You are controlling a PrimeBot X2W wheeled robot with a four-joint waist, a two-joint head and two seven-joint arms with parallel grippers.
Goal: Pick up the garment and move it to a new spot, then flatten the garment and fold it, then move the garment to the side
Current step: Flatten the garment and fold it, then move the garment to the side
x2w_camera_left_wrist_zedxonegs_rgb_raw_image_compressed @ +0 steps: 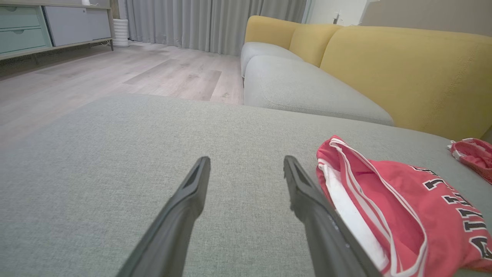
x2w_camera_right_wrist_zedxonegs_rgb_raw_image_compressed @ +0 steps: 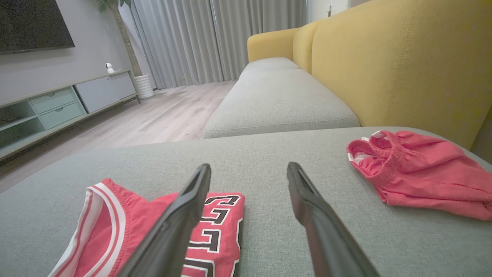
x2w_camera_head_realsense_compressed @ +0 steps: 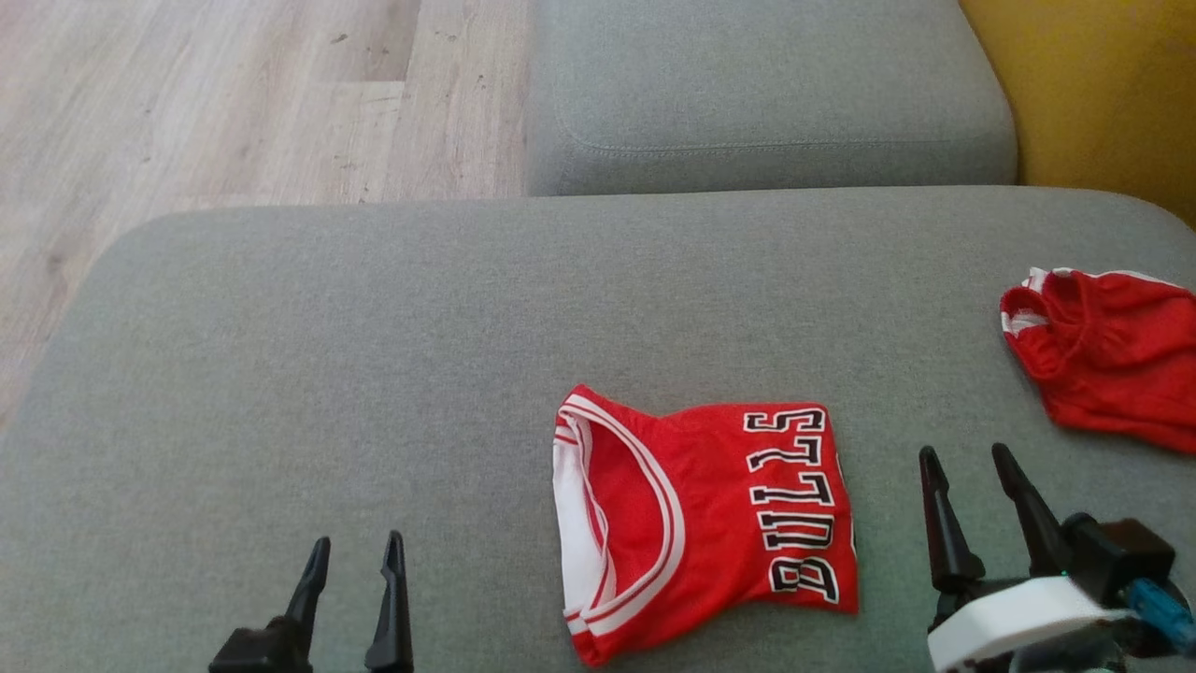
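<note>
- Jersey (x2w_camera_head_realsense_compressed: pixel 719 523) lies folded on cushion (x2w_camera_head_realsense_compressed: pixel 374 327), between both grippers.
- Left gripper (x2w_camera_head_realsense_compressed: pixel 358 539), right gripper (x2w_camera_head_realsense_compressed: pixel 964 451): jaws spread, clear of cloth.
- Shorts (x2w_camera_head_realsense_compressed: pixel 1107 360) crumpled at cushion's right edge.

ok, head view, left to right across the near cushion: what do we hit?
left hand → folded BULLS jersey → right hand → crumpled red garment at the right edge
</note>
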